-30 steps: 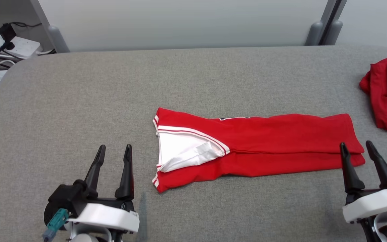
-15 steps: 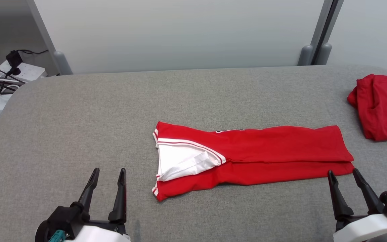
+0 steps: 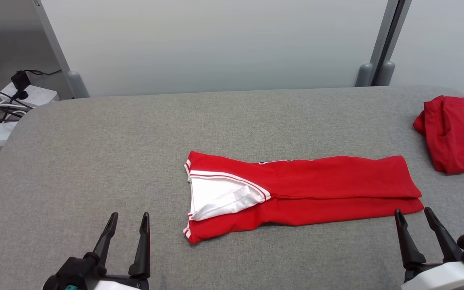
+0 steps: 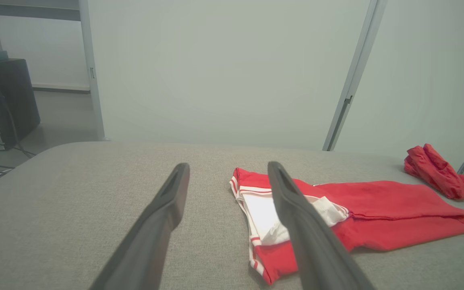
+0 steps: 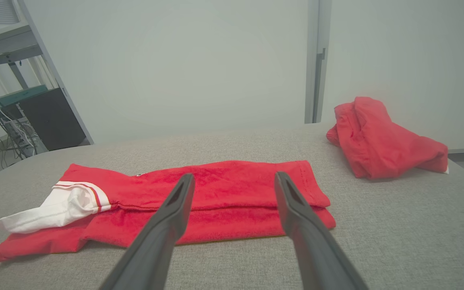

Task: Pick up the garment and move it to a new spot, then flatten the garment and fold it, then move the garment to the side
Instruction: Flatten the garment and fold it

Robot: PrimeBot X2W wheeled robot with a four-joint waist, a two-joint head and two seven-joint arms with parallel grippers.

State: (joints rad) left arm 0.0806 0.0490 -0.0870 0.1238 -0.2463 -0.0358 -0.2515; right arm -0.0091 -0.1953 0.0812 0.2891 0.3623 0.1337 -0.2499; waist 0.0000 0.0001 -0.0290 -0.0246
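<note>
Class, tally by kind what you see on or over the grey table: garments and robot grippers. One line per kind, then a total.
Garments: 2 (long folded red garment, bunched red garment)
Grippers: 2 (left gripper, right gripper, both open)
Total: 4

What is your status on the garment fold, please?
Both grippers open, empty: left gripper near collar end, right gripper near hem end. Garment folded into a long strip, flat on table. Second red garment apart, far right.

Red garment [image 3: 328, 185] with white striped trim, second red bundle [image 3: 451, 135], grey table [image 3: 115, 141].
</note>
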